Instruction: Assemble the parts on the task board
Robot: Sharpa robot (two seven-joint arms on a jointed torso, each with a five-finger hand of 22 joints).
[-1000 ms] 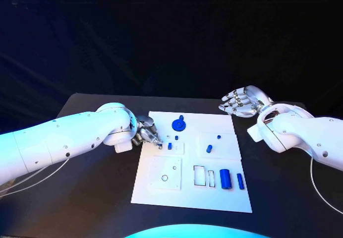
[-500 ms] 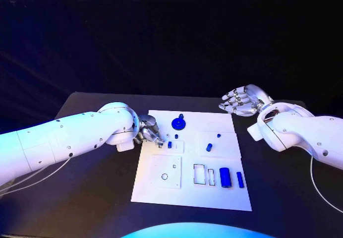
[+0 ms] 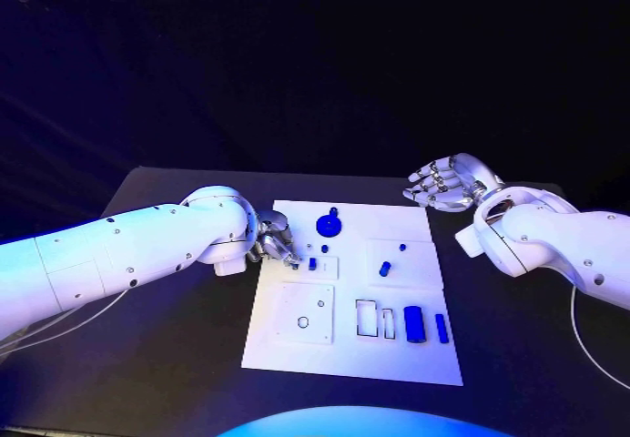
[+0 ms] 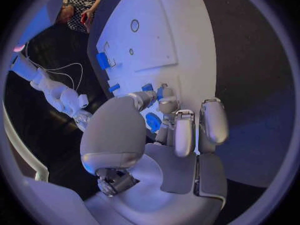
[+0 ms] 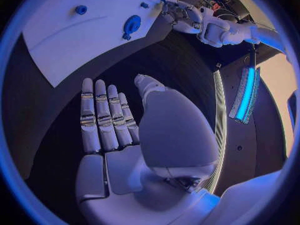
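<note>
1. Since a second ago, little has moved: the left hand [image 3: 273, 244] stays at the white board's [image 3: 344, 355] far-left edge, fingertips pinching a small blue peg [image 3: 311, 264].
2. The right hand [image 3: 444, 185] hovers spread, off the board's far-right corner.
3. Two blue bars [image 3: 413, 325] lie beside empty near-right slots.

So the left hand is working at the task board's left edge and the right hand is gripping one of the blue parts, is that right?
Not quite. The left hand is at the task board's left edge, but the right hand grips nothing: the right wrist view shows it open and empty, off the board over the black table.
</note>
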